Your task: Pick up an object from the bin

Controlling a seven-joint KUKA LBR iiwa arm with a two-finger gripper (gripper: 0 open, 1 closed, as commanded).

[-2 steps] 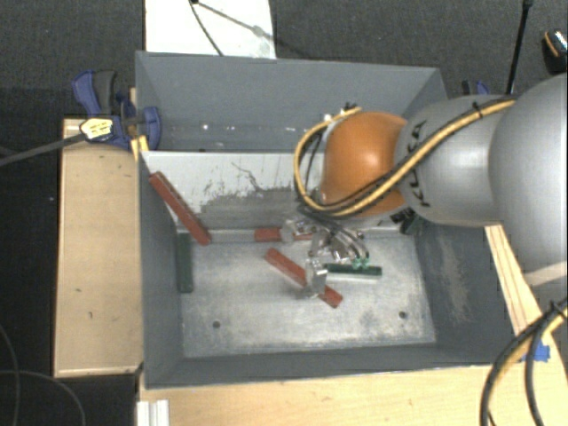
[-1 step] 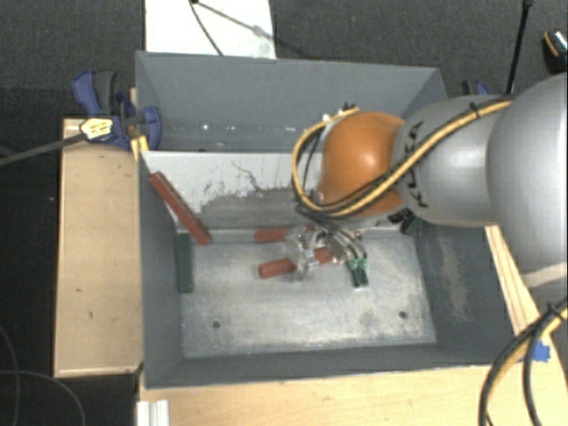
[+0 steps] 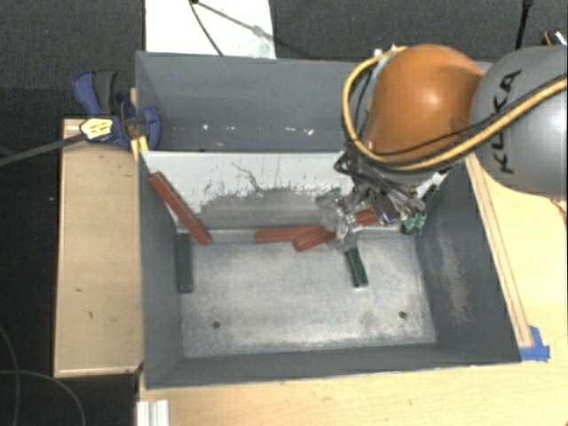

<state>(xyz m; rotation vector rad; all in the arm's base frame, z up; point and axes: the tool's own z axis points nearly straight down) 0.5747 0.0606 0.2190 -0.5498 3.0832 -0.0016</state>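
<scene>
— Where is the gripper (image 3: 343, 224)?
— Near the bin's (image 3: 293, 105) back wall, at the right end of a red-brown stick (image 3: 297, 236), with a dark green stick (image 3: 356, 268) just beside it.
— Spread or pinching?
— I cannot tell.

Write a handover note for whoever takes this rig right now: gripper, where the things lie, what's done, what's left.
Gripper: low at the back right of the bin, at the right end of the red sticks along the back wall. Whether it grips anything can't be seen.
Other things: near green stick just in front of the gripper; slanted red stick at the back left; left green stick by the left wall.
Done: nothing visibly lifted.
Left: grip one stick, lift it out.
</scene>
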